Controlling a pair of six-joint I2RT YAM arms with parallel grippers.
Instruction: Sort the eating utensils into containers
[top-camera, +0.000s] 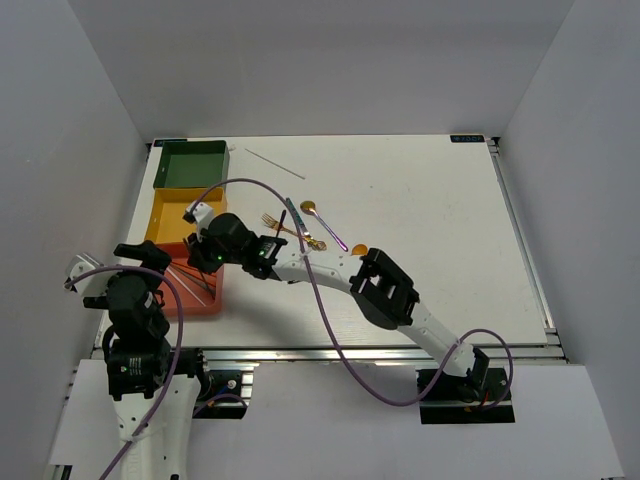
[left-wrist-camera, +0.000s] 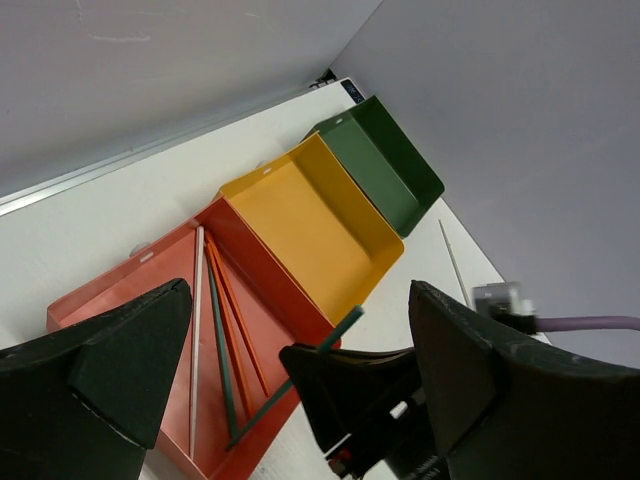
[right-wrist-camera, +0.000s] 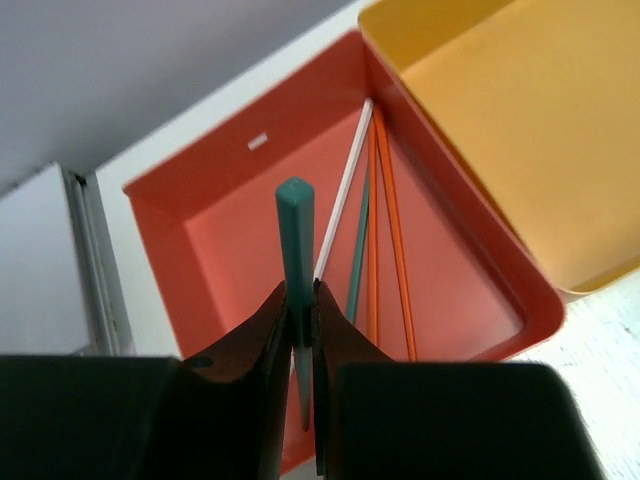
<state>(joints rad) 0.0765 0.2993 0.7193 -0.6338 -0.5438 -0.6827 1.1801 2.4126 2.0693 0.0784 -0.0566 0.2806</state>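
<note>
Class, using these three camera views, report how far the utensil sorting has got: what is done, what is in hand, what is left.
Done: the orange-red tray already holds a white, a teal and two orange chopsticks.
In hand: the right gripper is shut on a teal chopstick above that tray; the left gripper is open and idle.
Left: a gold fork, gold spoon, purple utensil and white chopstick lie on the table; the yellow tray and green tray look empty.

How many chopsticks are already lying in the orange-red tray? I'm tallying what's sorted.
4: a white chopstick, a teal chopstick and two orange chopsticks fan across the orange-red tray. A fifth, teal, is pinched in the right gripper above it. The arm may hide more.
</note>
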